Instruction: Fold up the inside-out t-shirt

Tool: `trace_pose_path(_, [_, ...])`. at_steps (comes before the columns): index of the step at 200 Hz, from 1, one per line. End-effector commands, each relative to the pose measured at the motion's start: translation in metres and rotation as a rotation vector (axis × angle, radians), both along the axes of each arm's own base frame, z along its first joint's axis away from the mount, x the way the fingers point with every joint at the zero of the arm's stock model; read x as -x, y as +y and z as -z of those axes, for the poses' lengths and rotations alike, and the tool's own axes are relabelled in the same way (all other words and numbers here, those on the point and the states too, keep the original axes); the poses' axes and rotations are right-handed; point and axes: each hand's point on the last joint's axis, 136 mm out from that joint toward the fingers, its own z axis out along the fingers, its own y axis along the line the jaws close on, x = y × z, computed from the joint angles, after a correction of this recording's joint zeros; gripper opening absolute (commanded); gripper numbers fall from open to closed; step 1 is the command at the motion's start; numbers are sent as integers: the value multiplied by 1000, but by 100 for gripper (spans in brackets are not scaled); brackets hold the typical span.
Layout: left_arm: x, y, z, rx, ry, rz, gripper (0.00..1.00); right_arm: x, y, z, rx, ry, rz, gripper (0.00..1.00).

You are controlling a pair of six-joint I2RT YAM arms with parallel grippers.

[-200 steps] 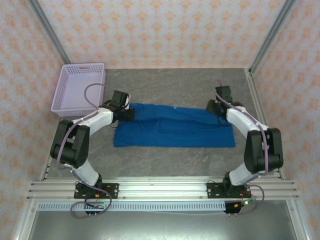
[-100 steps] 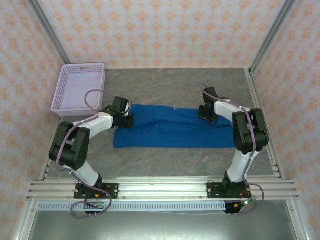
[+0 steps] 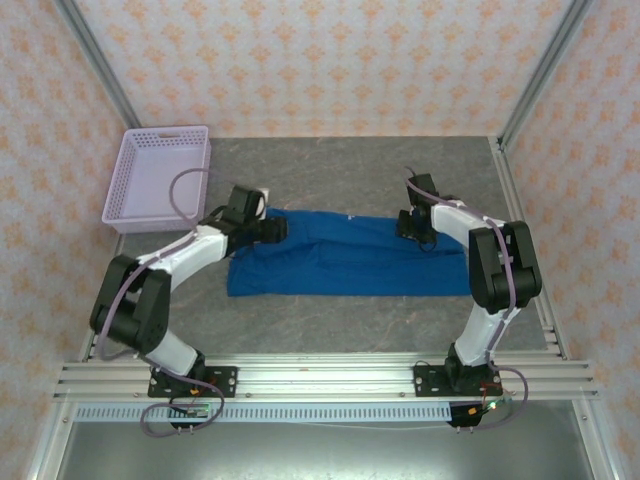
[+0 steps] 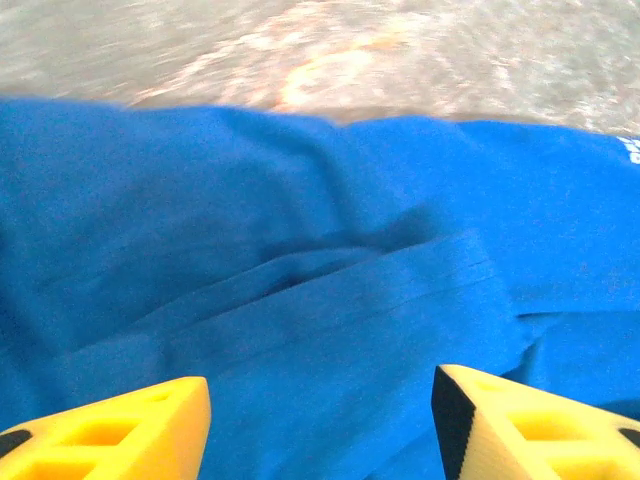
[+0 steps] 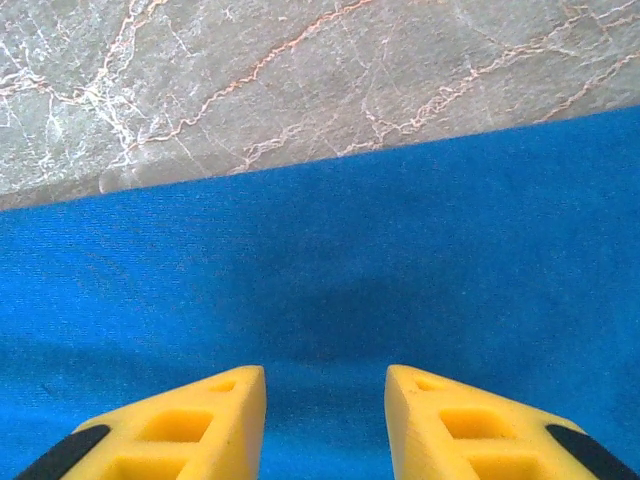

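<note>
Peach wallpaper walls [image 3: 300,60] (orange floral motif); grey marble-veined tabletop [image 3: 340,165]; aluminium corner posts [image 3: 548,70]; even light.

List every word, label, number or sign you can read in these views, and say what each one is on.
No text here is legible.
White print on the blue t-shirt, left wrist view: a sliver at the frame's edge, too cropped and blurred to read.
Small white mark on the t-shirt's far edge, top view: too small to read.
Lavender mesh basket: no lettering visible.
</note>
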Motion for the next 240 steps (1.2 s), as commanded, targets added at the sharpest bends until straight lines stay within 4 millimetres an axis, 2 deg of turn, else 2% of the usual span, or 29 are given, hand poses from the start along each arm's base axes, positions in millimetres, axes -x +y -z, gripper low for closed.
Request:
trace_pose_path(1, [-14, -32, -4, -36, -19, 117, 62, 2, 1, 2, -1, 0, -11, 37])
trace_pose_path(21, [-24, -45, 7, -91, 8, 148, 62, 2, 1, 1, -5, -5, -16, 37])
trace_pose_path(38, [-29, -48, 19, -134, 43, 150, 61, 3, 1, 1, -5, -6, -17, 37])
trace_pose_path(67, [-32, -55, 32, -166, 84, 163, 54, 6, 1, 4, -9, -1, -20, 38])
trace_pose_path(106, [-28, -65, 34, -166, 96, 190, 28, 7, 2, 5, -15, 1, -22, 38])
trace_pose_path(129, [-19, -67, 30, -156, 96, 198, 12, 8, 2, 6, -13, 2, -25, 38])
trace_pose_path(152, [-3, -68, 26, -141, 102, 215, 5, 8, 1, 5, -9, 1, -25, 38])
trace_pose_path(176, [27, -74, 24, -111, 124, 253, 6, 9, 2, 6, -11, 7, -32, 38])
trace_pose_path(210, [81, -81, 21, -81, 152, 319, 18, 10, 1, 7, -4, 9, -34, 38])
trace_pose_path(222, [97, -87, 15, -27, 154, 362, 25, 10, 1, 7, -4, 9, -33, 38])
trace_pose_path(240, [105, -82, 2, 0, 110, 373, 35, 8, 2, 6, -8, 7, -36, 39])
